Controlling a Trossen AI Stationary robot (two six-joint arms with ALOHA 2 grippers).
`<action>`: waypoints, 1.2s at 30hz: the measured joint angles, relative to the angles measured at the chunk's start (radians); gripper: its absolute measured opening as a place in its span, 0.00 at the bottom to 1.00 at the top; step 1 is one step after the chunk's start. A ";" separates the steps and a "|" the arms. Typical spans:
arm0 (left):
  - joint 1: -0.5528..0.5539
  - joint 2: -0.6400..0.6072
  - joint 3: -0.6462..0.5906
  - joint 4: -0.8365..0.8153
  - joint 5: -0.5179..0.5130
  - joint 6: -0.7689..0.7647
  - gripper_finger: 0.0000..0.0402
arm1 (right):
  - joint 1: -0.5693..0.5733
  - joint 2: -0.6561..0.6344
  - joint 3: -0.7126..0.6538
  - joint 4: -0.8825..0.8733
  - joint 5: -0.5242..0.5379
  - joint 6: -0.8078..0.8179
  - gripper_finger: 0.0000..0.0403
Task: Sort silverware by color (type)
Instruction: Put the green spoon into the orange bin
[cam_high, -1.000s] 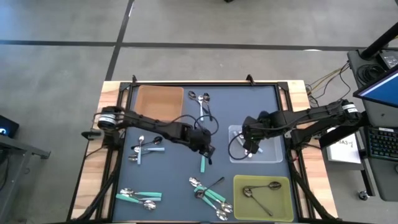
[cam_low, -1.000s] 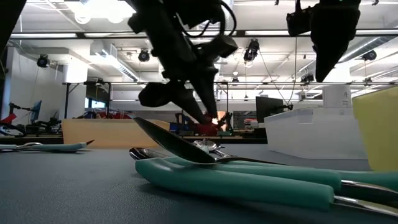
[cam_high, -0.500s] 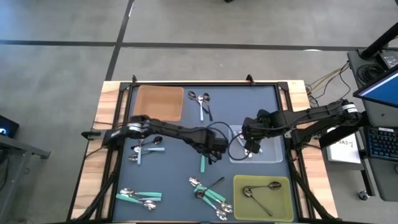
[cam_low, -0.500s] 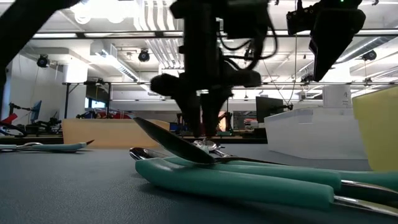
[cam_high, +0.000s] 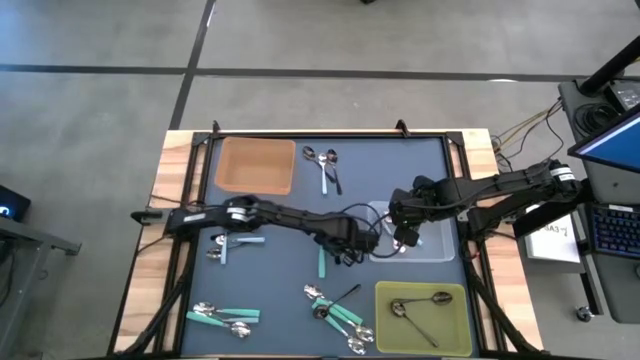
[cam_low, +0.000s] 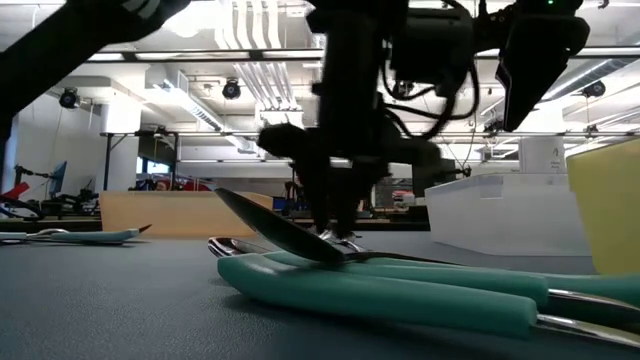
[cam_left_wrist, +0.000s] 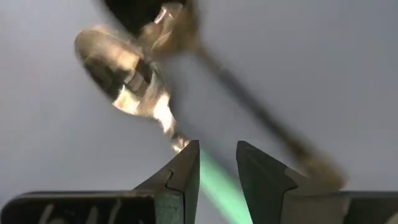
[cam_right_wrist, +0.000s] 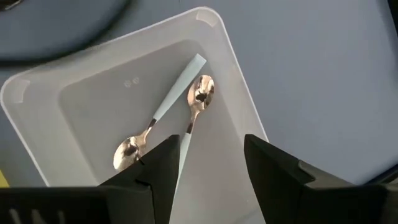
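- The dark table mat (cam_high: 270, 215) carries three trays: a brown one (cam_high: 256, 165) at the far left, a clear one (cam_high: 440, 250) at mid right, and a yellow one (cam_high: 425, 318) at the near right.
- The left gripper (cam_high: 345, 250) reaches across the middle of the mat; its fingers (cam_left_wrist: 186, 171) stand partly apart, straddling the handle of a teal-handled spoon (cam_high: 321, 262) that lies with its long axis running near to far.
- The right gripper (cam_high: 403, 238) hangs over the clear tray with its fingers (cam_right_wrist: 163, 163) spread and nothing between them.
- Two light-handled spoons (cam_right_wrist: 168, 112) lie side by side, slanted, in the clear tray.
- Two dark spoons (cam_high: 420, 306) lie in the yellow tray.
- More teal spoons (cam_high: 335, 308) are scattered along the near edge.
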 joint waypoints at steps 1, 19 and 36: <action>-0.005 -0.009 -0.009 -0.018 -0.003 -0.007 0.22 | 0.000 0.000 -0.001 0.000 0.004 0.001 0.42; -0.034 -0.026 -0.091 -0.010 -0.012 -0.128 0.22 | -0.002 0.000 -0.006 0.008 0.023 0.012 0.42; -0.037 -0.025 -0.142 0.062 0.041 -0.198 0.06 | -0.002 0.000 -0.006 0.011 0.023 0.012 0.42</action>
